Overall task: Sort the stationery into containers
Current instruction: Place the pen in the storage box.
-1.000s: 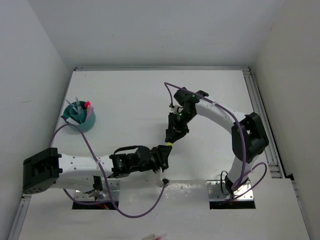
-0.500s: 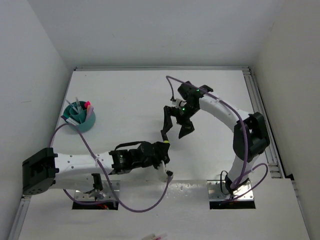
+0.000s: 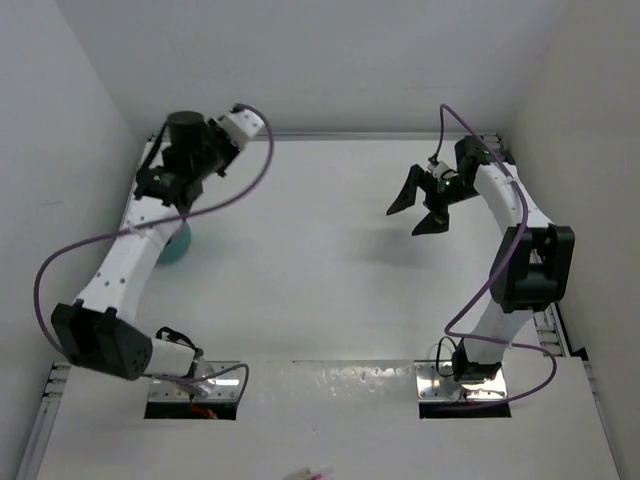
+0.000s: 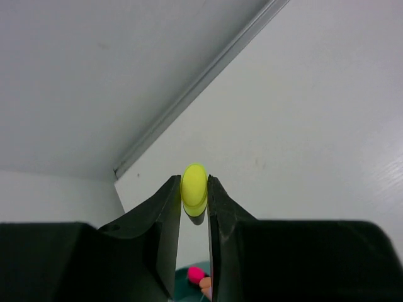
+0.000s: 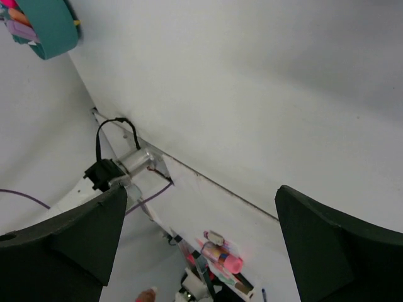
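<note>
Left gripper (image 4: 194,192) clamped on yellow-ended marker (image 4: 194,181), centre frame, over teal cup (image 3: 176,248). Marker likely light, stiff, slick plastic; mid-barrel hold safest. Right gripper (image 3: 405,220) apart, empty.

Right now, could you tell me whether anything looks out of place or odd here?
Yes: a few stray markers, one bright pink, lie past the near edge of the table, far from the teal cup. They look dropped or left out of the sorting. Nothing else stands out.
</note>
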You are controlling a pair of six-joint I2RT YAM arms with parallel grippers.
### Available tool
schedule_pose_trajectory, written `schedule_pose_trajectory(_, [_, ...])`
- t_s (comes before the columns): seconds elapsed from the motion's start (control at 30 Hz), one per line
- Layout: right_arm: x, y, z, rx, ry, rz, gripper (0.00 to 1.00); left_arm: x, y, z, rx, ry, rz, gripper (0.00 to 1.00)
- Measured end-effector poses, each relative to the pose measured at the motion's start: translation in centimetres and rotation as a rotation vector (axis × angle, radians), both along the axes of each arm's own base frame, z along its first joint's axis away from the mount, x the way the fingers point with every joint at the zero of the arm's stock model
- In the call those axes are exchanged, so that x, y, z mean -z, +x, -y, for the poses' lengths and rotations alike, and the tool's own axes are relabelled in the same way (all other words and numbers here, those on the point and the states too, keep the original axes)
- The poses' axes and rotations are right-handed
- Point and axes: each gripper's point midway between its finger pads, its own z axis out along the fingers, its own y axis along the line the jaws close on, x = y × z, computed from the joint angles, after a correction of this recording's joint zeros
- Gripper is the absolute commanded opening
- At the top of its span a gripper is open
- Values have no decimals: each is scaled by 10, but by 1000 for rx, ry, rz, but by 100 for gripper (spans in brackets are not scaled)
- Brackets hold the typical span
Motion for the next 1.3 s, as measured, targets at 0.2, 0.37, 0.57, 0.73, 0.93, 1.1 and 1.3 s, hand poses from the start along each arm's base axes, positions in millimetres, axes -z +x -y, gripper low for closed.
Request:
schedule_pose_trajectory(0.2, [6,-13,-5,-25,30,-41,98,37,49,-108,-124,-39,-234,0])
schedule_pose_trajectory(0.37, [7,-17,-7,-36,37,-48,98,74,51,-163,-136,-45,-385,0])
schedule_pose_trajectory(0.57, [10,-19,-9,-39,58,-67,97,101,38,-191,-99,-9,-502,0])
schedule_pose_trajectory(0.73, [13,-20,-13,-47,73,-84,97,120,35,-209,-83,3,-557,0])
schedule_pose_trajectory(0.93, [15,-24,-23,-81,84,-93,97,143,35,-225,-82,14,-609,0])
schedule_pose_trajectory(1.1, [15,-25,-27,-95,88,-93,97,155,37,-228,-72,11,-631,3])
schedule_pose_trajectory(1.3, [16,-26,-26,-99,87,-90,97,164,36,-227,-55,-24,-650,13])
